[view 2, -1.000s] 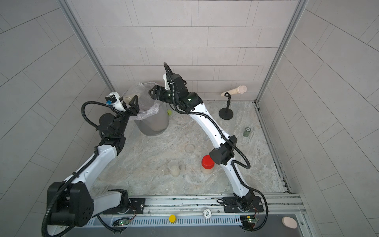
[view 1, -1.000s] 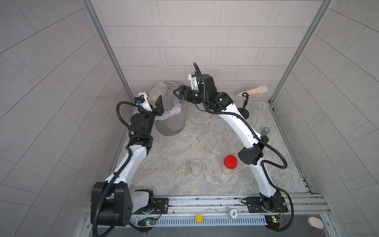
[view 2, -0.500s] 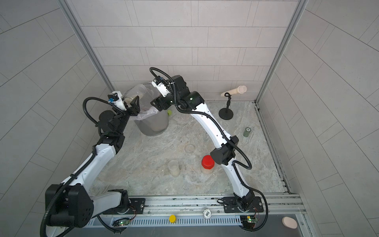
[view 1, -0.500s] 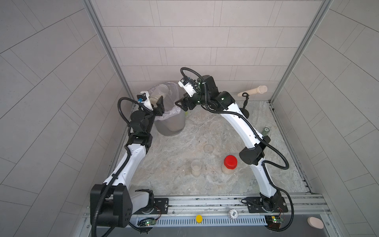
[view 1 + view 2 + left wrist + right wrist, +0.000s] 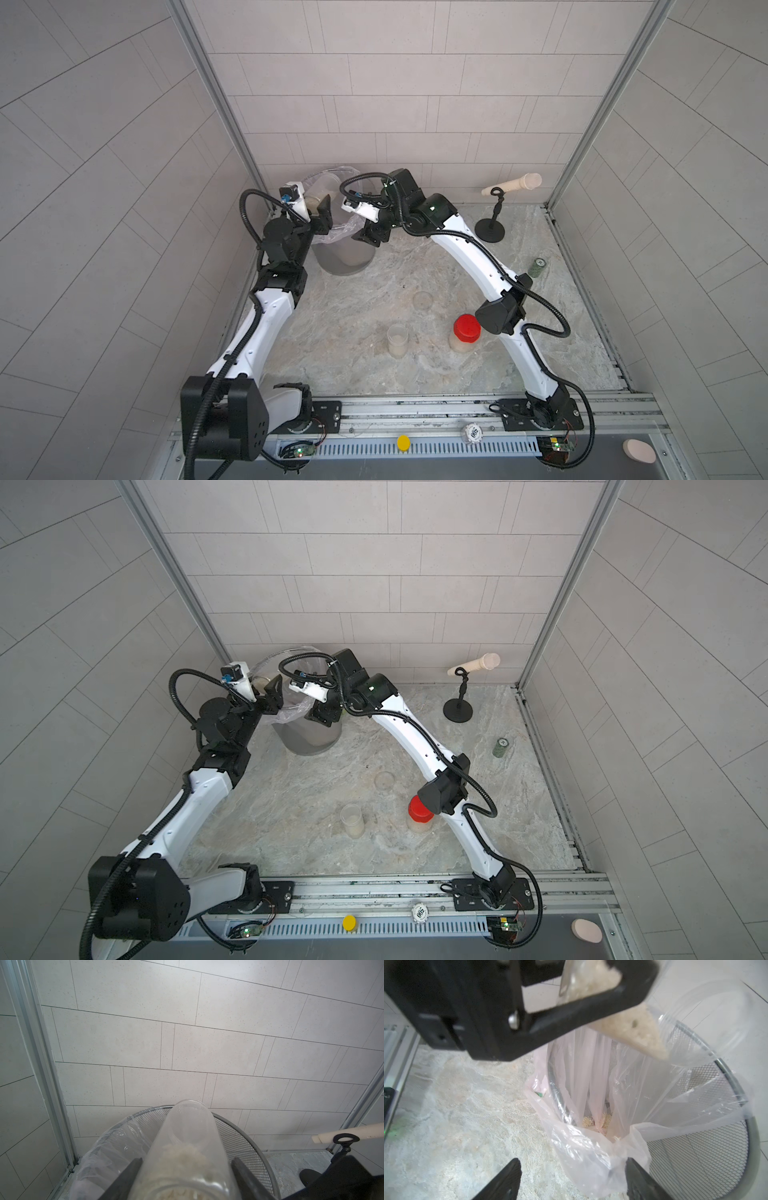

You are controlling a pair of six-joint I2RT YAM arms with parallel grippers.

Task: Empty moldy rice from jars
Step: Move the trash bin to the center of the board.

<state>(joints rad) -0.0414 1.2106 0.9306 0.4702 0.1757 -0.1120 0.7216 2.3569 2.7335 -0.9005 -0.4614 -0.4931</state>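
Observation:
My left gripper (image 5: 185, 1169) is shut on a clear, lidless jar (image 5: 185, 1142), tilted with its mouth over the mesh bin (image 5: 345, 257). Moldy rice (image 5: 623, 1028) sits packed in the held jar, short of its mouth. Some rice grains (image 5: 593, 1121) lie at the bottom of the liner. My right gripper (image 5: 571, 1174) is open at the bin's near side, and a fold of the plastic liner (image 5: 591, 1157) hangs between its fingers. Two more jars stand near the front in both top views: a clear one (image 5: 397, 340) and a red-lidded one (image 5: 466, 330), each holding rice.
A loose clear lid (image 5: 424, 300) lies mid-table. A small green cylinder (image 5: 539, 267) stands at the right. A black stand holding a beige rod (image 5: 492, 224) is at the back right. Tiled walls close in the back and both sides.
My right gripper has swung down from above the bin's rim to the liner at the bin's near side. The left arm and its jar have barely moved.

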